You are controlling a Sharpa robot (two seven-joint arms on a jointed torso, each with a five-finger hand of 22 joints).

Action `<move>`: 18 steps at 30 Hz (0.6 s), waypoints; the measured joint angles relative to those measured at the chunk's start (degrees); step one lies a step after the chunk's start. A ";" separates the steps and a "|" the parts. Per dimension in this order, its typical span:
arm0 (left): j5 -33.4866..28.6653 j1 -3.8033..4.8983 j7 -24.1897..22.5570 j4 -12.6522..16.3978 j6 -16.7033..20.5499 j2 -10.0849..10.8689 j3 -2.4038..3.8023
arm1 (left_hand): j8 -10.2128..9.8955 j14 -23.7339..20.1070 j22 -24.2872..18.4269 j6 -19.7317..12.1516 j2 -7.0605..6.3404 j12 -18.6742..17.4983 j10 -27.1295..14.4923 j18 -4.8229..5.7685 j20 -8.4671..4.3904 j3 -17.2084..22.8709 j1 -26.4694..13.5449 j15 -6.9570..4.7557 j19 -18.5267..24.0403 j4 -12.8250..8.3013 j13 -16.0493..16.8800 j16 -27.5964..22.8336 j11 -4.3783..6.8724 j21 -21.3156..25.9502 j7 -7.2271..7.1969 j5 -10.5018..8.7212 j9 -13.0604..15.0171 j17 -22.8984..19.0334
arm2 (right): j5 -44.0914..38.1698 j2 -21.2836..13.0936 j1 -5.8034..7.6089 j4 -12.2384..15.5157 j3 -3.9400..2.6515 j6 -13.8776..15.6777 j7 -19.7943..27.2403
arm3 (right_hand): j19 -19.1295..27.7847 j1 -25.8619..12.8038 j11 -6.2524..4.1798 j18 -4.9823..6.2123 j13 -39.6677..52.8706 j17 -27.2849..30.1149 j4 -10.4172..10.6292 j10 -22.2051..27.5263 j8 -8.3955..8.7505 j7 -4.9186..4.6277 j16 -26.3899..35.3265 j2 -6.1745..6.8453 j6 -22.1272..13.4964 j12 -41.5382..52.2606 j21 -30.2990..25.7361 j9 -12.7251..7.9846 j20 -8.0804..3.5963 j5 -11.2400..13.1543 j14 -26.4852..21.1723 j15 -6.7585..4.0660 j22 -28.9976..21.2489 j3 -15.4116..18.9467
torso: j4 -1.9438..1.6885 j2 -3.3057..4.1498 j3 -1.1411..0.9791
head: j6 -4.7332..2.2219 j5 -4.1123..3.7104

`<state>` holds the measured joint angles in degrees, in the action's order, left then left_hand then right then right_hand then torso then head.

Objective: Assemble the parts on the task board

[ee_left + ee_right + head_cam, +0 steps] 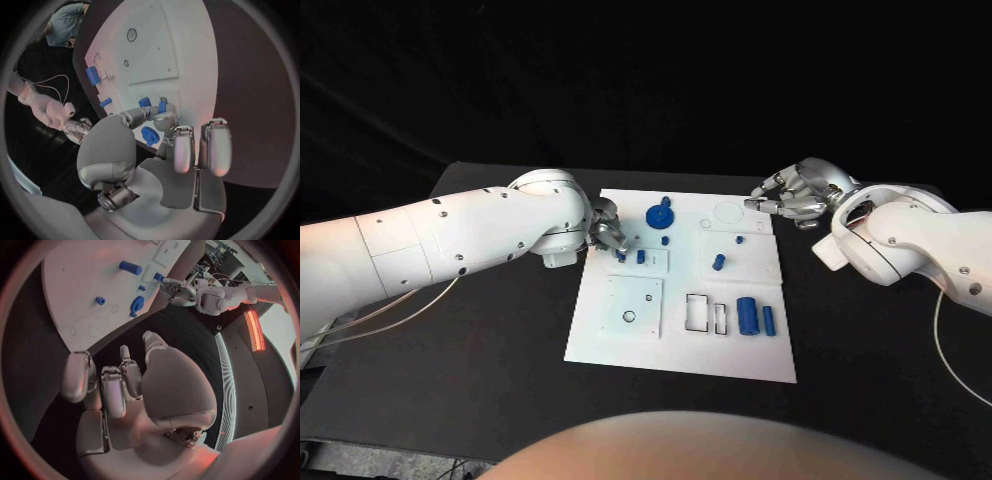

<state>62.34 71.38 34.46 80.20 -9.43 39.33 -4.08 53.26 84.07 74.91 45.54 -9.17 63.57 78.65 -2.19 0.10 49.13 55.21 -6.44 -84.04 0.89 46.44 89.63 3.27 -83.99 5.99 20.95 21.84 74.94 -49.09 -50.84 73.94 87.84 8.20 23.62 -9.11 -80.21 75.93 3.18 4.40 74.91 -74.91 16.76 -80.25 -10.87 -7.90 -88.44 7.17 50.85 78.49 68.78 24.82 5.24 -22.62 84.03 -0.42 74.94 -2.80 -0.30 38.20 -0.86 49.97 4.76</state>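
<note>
I am holding my left robot hand (600, 232) still, fingers closed on the small blue peg (620, 255) standing on the task board (678, 345), light, rigid, probably slippery, so I am pinching its sides, while my right robot hand (790, 200) is hovering loosely curled and unladen.

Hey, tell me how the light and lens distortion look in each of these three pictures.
Head view: the white task board is evenly bright against the black table, edges straight. Left wrist view: fisheye bends the board's edge, and the silver left hand looms large with soft highlights. Right wrist view: reddish light tints the silver right hand; an orange glowing strip lies beyond the table.
</note>
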 measured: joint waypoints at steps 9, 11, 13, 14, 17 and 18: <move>0.56 -0.02 0.08 0.05 -0.63 -0.03 0.02 | 0.00 0.00 0.00 0.60 0.07 0.00 0.52 0.00 0.00 -0.79 0.08 0.01 0.00 0.17 0.81 0.00 0.10 -0.45 -0.19 -0.11 0.00 0.00 | 0.01 -0.03 0.00 0.00 0.00 -0.01 0.00 | 0.14 0.00 0.00 0.00 0.00 0.00 0.00 0.00 0.00 0.00 0.00 0.00 0.00 0.00 0.00 0.00 -0.14 0.00 0.00 0.00 -0.01 0.00 | 0.00 -0.02 0.02 | 0.01 -0.01; 0.78 -0.02 0.08 0.07 -0.77 -0.03 0.02 | 0.00 0.00 0.00 0.88 0.07 0.00 0.53 0.00 0.00 -0.79 0.08 0.00 0.00 0.17 0.91 0.00 0.10 -0.45 -0.11 -0.11 0.00 -0.01 | 0.01 -0.04 0.00 0.00 0.00 -0.01 0.00 | 0.21 0.00 0.00 0.00 0.00 0.00 0.00 0.00 0.00 0.00 0.00 0.00 0.00 0.00 0.00 -0.01 -0.21 0.00 0.00 0.00 -0.01 0.00 | 0.00 -0.02 0.02 | 0.01 -0.01; 1.02 -0.03 0.08 0.08 -0.96 -0.03 0.02 | 0.00 0.00 0.00 0.88 0.07 0.00 0.53 0.00 0.00 -0.79 0.08 0.01 0.00 0.17 0.92 0.00 0.10 -0.45 -0.11 -0.12 0.00 -0.01 | 0.01 -0.04 0.00 0.00 0.00 -0.01 0.00 | 0.21 0.00 0.00 0.00 0.00 0.00 0.00 0.00 0.00 0.00 0.00 0.00 0.00 0.00 0.00 -0.01 -0.21 0.00 0.00 0.00 -0.01 0.00 | 0.00 -0.02 0.02 | 0.03 -0.01; 1.11 -0.03 0.08 0.10 -1.04 -0.03 0.02 | 0.00 -0.01 0.00 0.89 0.08 0.00 0.53 0.00 0.00 -0.79 0.09 0.01 0.00 0.17 0.92 0.00 0.10 -0.46 -0.12 -0.12 0.00 -0.01 | 0.01 -0.04 0.00 0.00 0.00 -0.01 0.00 | 0.21 0.00 0.00 0.00 0.00 0.00 0.00 0.00 0.00 0.00 0.00 0.00 0.00 0.00 0.00 -0.01 -0.21 0.00 0.00 0.00 -0.01 0.00 | 0.00 -0.02 0.02 | 0.04 -0.01; 1.33 -0.07 0.08 0.12 -1.24 -0.03 0.02 | 0.00 -0.01 0.00 0.98 0.13 0.05 0.53 0.00 0.00 -0.88 0.14 0.01 0.00 0.26 0.93 0.00 0.10 -0.45 -0.19 -0.13 0.00 -0.01 | 0.01 -0.05 0.00 0.00 0.00 -0.02 0.00 | 0.21 0.00 0.00 0.00 -0.01 0.00 0.00 0.00 0.01 0.00 0.00 0.00 0.00 0.00 0.00 -0.01 -0.21 0.00 0.00 0.00 -0.01 0.00 | 0.00 -0.01 0.02 | 0.04 -0.01; 1.43 -0.07 0.08 0.12 -1.32 -0.03 0.02 | 0.00 -0.01 0.00 0.99 0.13 0.21 0.53 0.00 0.00 -0.94 0.14 0.01 0.00 0.31 1.00 0.00 0.10 -0.45 -0.20 -0.13 0.00 -0.01 | 0.01 -0.05 0.00 0.00 0.00 -0.02 0.00 | 0.21 0.00 0.00 0.00 0.00 0.00 0.00 0.00 0.01 0.00 0.00 0.00 0.00 0.00 0.00 -0.01 -0.21 0.00 0.00 0.00 -0.01 0.00 | 0.00 -0.01 0.02 | 0.04 -0.01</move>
<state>63.77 71.31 34.54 80.32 -10.75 39.31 -4.06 53.26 84.06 74.91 46.53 -9.04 63.78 79.18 -2.19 0.11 48.19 55.35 -6.43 -84.04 1.20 47.44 89.63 3.37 -84.44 5.80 20.82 21.84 74.93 -49.08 -50.90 73.94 87.84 8.20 23.61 -9.11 -80.00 75.93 3.18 4.40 74.90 -74.91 16.76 -80.25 -10.86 -7.90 -88.44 7.17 50.85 78.49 68.79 24.82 5.02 -22.62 84.03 -0.41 74.93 -2.80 -0.30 38.19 -0.83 50.01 4.75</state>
